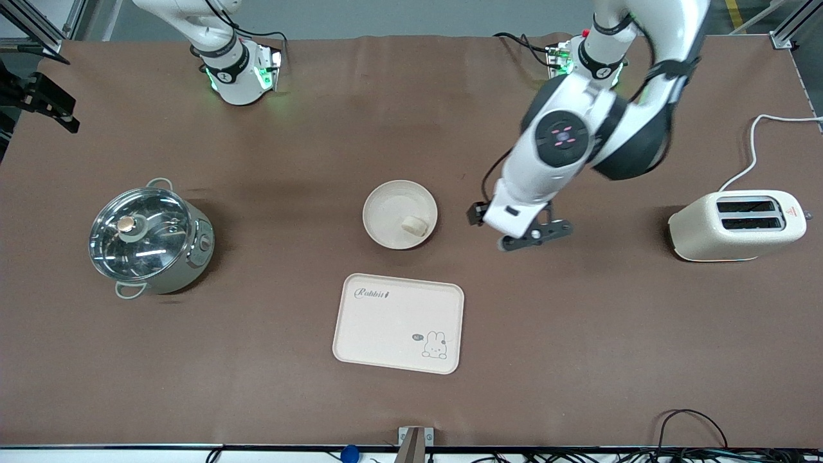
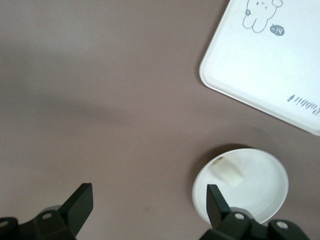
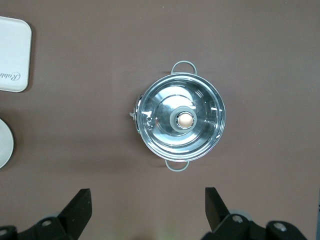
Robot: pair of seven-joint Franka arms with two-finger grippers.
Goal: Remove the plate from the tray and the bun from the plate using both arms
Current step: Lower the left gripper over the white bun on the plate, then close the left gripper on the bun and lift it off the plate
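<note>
The round cream plate (image 1: 389, 209) sits on the brown table, farther from the front camera than the tray. The small pale bun (image 1: 415, 226) lies in it near its rim. In the left wrist view the plate (image 2: 265, 187) and bun (image 2: 229, 172) show beside one finger. My left gripper (image 1: 533, 236) is open and empty, well above bare table beside the plate, toward the left arm's end; its own view shows it too (image 2: 150, 205). My right gripper (image 3: 147, 207) is open and empty, high over the table near the pot; the front view shows that arm's base and, at the far left edge, the gripper's black fingers.
A rectangular cream tray with a rabbit drawing (image 1: 386, 321) lies nearer the front camera than the plate. A steel pot with a glass lid (image 1: 146, 236) stands toward the right arm's end. A cream toaster (image 1: 736, 225) stands toward the left arm's end.
</note>
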